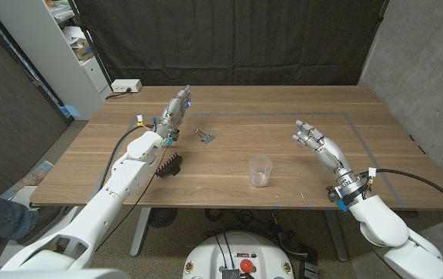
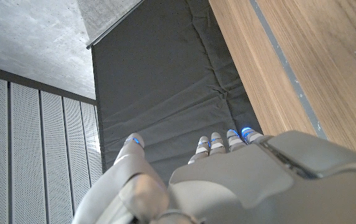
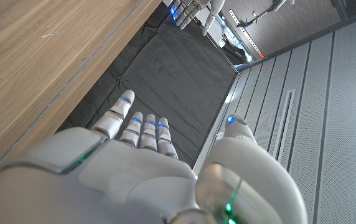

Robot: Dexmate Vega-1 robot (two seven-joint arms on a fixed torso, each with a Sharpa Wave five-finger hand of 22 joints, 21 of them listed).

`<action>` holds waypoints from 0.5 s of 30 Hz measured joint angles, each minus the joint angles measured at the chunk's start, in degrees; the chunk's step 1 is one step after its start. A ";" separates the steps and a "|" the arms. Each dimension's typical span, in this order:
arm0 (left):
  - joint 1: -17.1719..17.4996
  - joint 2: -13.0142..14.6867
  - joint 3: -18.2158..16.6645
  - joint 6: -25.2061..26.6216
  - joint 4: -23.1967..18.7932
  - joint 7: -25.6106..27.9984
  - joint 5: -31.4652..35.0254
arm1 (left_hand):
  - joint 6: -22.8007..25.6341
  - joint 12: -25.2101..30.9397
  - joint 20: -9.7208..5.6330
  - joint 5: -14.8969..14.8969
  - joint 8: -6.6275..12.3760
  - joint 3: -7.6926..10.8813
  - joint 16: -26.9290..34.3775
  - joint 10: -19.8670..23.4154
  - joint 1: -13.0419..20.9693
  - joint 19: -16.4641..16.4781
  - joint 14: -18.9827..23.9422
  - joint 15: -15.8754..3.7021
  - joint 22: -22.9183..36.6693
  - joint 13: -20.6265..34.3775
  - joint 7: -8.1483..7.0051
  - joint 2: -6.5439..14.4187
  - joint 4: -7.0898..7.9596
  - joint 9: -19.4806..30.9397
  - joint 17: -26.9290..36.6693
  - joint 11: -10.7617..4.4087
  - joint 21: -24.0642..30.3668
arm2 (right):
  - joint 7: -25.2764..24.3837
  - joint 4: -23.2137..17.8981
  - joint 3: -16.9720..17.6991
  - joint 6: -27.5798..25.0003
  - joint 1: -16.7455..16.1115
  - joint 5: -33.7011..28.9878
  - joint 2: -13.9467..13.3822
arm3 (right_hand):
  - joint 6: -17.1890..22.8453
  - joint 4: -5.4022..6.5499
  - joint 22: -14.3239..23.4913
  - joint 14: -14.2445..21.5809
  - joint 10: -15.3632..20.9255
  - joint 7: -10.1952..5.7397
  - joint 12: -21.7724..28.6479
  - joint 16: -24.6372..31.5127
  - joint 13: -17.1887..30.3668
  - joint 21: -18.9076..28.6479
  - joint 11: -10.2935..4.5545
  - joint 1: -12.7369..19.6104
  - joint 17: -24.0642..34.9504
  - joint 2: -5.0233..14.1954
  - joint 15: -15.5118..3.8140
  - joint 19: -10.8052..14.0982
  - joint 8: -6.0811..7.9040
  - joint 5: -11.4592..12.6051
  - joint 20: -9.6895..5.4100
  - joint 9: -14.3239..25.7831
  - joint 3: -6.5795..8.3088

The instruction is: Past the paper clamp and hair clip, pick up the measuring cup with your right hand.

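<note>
As the entries are ordered from largest to smallest, the desk (image 1: 299,116) is listed first: a wooden top with a taped rectangle marked across most of it, set before a black curtain.

Left hand (image 1: 176,108): raised over the far left of the desk, fingers extended and close together; nothing is held. From the left wrist view the fingertips are seen pointing toward the curtain.

Right hand (image 1: 312,140): raised over the right part of the desk, fingers close together, nothing held. It is kept well apart from the cup, on the cup's right.

Measuring cup (image 1: 260,170): a small clear tumbler, upright, mouth upward, placed near the front edge of the desk at about its middle. It is judged to be thin plastic, very light and fairly stiff, with smooth and probably slippery walls; whether anything is inside cannot be told. A light cup of this kind is expected to tip or slide if nudged at the rim, and to flex if squeezed hard. Hold is best taken around the middle of the wall, thumb on one side and fingers opposite, with moderate pressure.

Hair clip (image 1: 170,165): dark, toothed, lying on the desk to the left of the cup, just beside the left forearm.

Paper clamp (image 1: 204,136): small, metallic, lying farther back, between the left hand and the cup.
</note>
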 measured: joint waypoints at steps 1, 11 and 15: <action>0.03 0.01 0.00 0.01 -0.04 0.04 0.01 | 0.00 0.00 0.00 0.00 0.00 0.00 0.00 0.00 0.00 0.00 0.00 0.00 0.00 0.00 0.00 0.00 0.00 0.00 0.00 0.00 0.00 | 0.00 0.00 0.00 0.00 0.00 -0.03 0.00 | -0.01 0.00 0.00 0.00 0.00 -0.01 0.00 0.00 0.00 0.00 0.00 0.03 0.00 -0.03 0.00 0.00 0.00 0.00 0.00 0.00 0.00; 0.42 0.11 0.09 0.14 -0.68 0.56 0.02 | 0.00 0.00 0.00 0.00 0.00 0.00 0.00 -0.32 0.00 0.00 0.00 0.00 0.00 0.00 0.00 0.00 0.00 0.00 0.00 0.32 0.00 | -0.51 -1.02 0.89 -0.03 -1.38 -3.12 -0.24 | -0.01 -0.39 0.00 0.00 -0.22 -0.01 0.00 0.00 0.00 0.00 -0.22 0.47 0.00 -0.12 0.00 0.00 0.00 0.23 0.00 0.00 0.07; 0.45 0.11 0.19 0.30 -0.83 0.69 0.03 | 0.00 0.00 0.00 0.00 0.00 0.00 0.00 -0.32 0.00 0.00 0.00 0.00 0.00 0.00 0.00 0.00 0.01 0.00 0.00 0.32 0.00 | -0.75 -1.53 1.38 -0.12 -2.05 -3.98 -0.20 | -0.01 -0.39 0.00 0.00 -0.22 -0.01 0.00 0.00 0.00 0.00 -0.22 0.83 0.00 -0.24 0.00 0.00 0.00 0.23 0.00 0.00 0.07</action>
